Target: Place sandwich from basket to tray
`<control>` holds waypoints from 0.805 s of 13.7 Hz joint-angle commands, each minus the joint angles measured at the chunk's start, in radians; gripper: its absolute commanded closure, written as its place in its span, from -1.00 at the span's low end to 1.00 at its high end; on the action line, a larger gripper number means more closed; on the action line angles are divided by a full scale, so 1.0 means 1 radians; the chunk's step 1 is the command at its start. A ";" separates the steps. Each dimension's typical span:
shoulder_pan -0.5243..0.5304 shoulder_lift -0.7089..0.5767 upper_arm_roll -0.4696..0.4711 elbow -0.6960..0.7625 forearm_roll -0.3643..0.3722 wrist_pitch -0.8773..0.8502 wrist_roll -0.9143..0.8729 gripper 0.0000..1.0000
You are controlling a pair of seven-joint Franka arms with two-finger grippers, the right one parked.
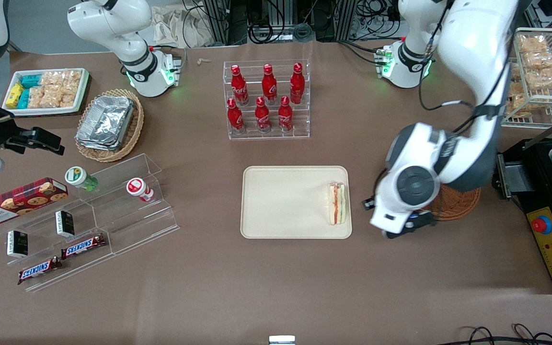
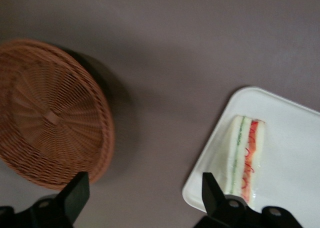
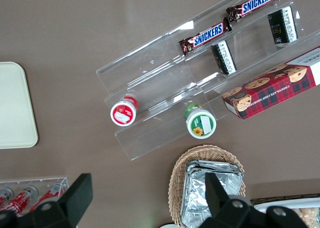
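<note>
Table: brown cloth surface point(image 1: 276, 287) carrying all items.

Tray point(image 1: 285, 201): beige, flat, near the middle of the table, nearer the front camera than the rack of red bottles point(image 1: 267, 98).

Working arm point(image 1: 467, 96): reaches down from its base; the wrist hangs between tray and basket.

Basket point(image 1: 458, 203): reddish-brown wicker, just beside the tray toward the working arm's end, mostly hidden under the wrist in the front view. The left wrist view shows its inside point(image 2: 50, 112) in full: nothing in it.

Gripper point(image 2: 145, 193): above bare table between basket and tray edge, holding nothing. Fingers point(image 2: 75, 193) stand wide apart, cloth visible between them. In the front view only the dark gripper body point(image 1: 408, 225) shows under the wrist; the spread cannot be read there.

Sandwich point(image 1: 337, 203): lies on the tray, along the edge closest to the basket, red and green filling stripes facing up. The wrist view point(image 2: 245, 160) confirms it sits fully inside the rim, midway along that edge.

Progress: judged essentially complete, with the sandwich on the tray, the basket empty and the grip released. Remaining, if anything: lift the arm clear.

View differences: only the front view gives the overall layout; only the wrist view shows the basket interior and the finger gap. The right wrist view shows two tray corners point(image 3: 15, 107) and no sandwich.
</note>
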 commanded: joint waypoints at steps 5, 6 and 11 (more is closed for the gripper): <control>0.234 -0.195 0.006 -0.026 0.030 -0.128 0.520 -0.99; 0.259 -0.207 0.007 -0.026 0.029 -0.131 0.557 -1.00; 0.277 -0.258 0.078 -0.014 0.007 -0.180 0.752 -1.00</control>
